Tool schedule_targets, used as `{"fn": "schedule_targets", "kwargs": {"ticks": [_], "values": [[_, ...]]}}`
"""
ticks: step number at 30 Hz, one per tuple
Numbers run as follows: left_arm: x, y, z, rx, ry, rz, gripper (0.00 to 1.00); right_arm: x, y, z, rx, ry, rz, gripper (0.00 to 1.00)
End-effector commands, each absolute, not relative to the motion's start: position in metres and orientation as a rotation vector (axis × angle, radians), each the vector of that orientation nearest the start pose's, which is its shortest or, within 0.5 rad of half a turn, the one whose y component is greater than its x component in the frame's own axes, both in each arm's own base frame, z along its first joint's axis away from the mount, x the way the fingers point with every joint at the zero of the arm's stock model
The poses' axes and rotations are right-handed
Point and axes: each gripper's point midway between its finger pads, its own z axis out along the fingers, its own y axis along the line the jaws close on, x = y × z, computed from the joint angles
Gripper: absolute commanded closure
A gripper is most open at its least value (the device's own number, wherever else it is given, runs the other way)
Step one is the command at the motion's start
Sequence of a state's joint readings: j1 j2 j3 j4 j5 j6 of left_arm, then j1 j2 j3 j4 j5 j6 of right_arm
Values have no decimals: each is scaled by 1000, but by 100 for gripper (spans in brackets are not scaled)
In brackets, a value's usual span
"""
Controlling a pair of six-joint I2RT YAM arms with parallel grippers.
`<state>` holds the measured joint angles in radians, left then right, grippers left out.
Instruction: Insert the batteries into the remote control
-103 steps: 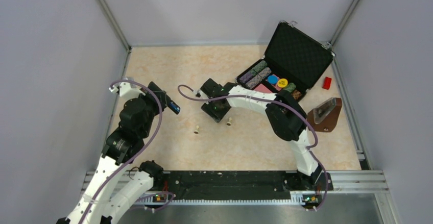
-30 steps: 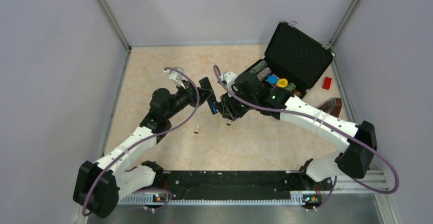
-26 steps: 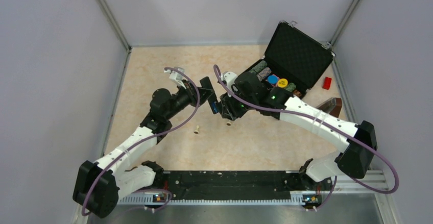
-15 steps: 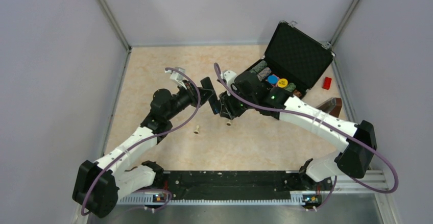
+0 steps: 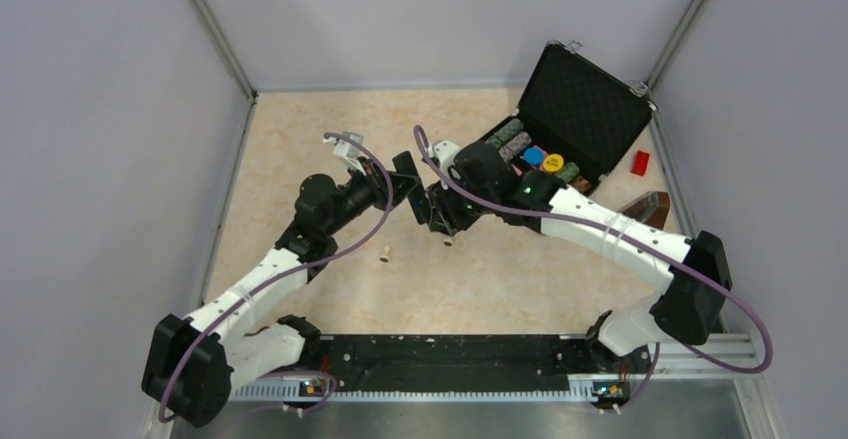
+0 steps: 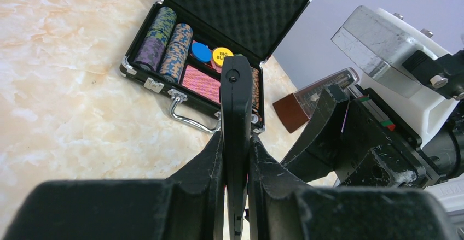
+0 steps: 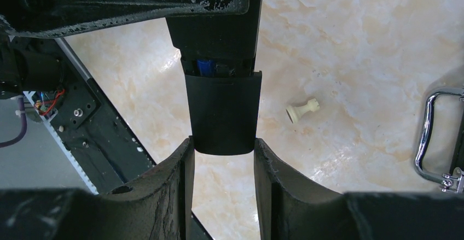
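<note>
The left pincer (image 6: 236,141) is clenching the remote (image 6: 235,98) above the tabletop (image 7: 339,43). The right pincer (image 7: 223,147) is gripping the cover (image 7: 221,111) in line with the remote's long axis, a battery (image 7: 208,65) showing between.

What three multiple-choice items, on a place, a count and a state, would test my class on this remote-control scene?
1. Where is the remote control? A. lying flat; B. clamped in the left gripper; C. out of sight.
2. How many beige pegs lie on the table? A. two; B. one; C. five.
3. The right gripper is: A. open and empty; B. shut on a peg; C. shut on the back cover.
Answers: 1 B, the left wrist view shows the jaws pinching it; 2 A, the top view shows two; 3 C, the right wrist view shows the cover between the jaws.
</note>
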<state>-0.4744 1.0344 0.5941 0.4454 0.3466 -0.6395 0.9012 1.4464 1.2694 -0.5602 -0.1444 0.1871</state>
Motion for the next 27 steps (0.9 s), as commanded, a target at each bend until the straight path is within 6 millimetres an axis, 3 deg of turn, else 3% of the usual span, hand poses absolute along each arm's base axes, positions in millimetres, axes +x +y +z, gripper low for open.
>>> {"fn": "schedule_targets", "kwargs": {"ticks": [1,13,27], "values": [[282,-240,287,182,1577,-1136,100,222,342,211,-906,2166,738,68],[296,-231,278,48,1656,-1081,100,218,346,210,-925,2157,748,68],[290,-235,278,75,1652,-1115,100,221,347,203,-924,2176,733,67]]}}
